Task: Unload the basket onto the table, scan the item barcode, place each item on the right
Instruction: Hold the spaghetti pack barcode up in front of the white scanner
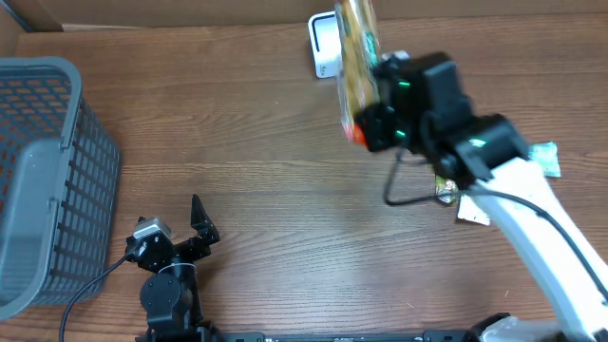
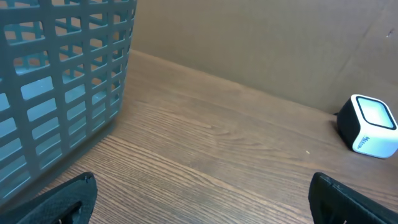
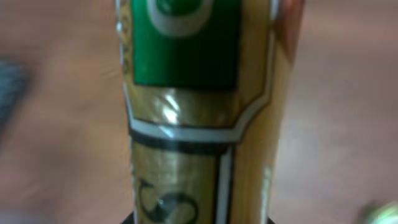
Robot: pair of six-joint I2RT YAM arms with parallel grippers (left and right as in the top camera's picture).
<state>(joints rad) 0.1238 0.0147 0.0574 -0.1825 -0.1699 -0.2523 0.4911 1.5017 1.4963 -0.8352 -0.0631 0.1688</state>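
Overhead, the right gripper (image 1: 375,114) grasps a packet (image 1: 353,57) beside the scanner (image 1: 323,43) at twelve o'clock, likely to show its barcode. Left gripper (image 1: 176,226) rests released.

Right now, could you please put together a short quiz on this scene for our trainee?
1. True or false: the left fingers stand open with nothing between them.
2. What do the right fingers hold? A) a golden packet B) a spoon C) a cup
3. Name the white device just beside the held packet.
Key: 1 true; 2 A; 3 the scanner.
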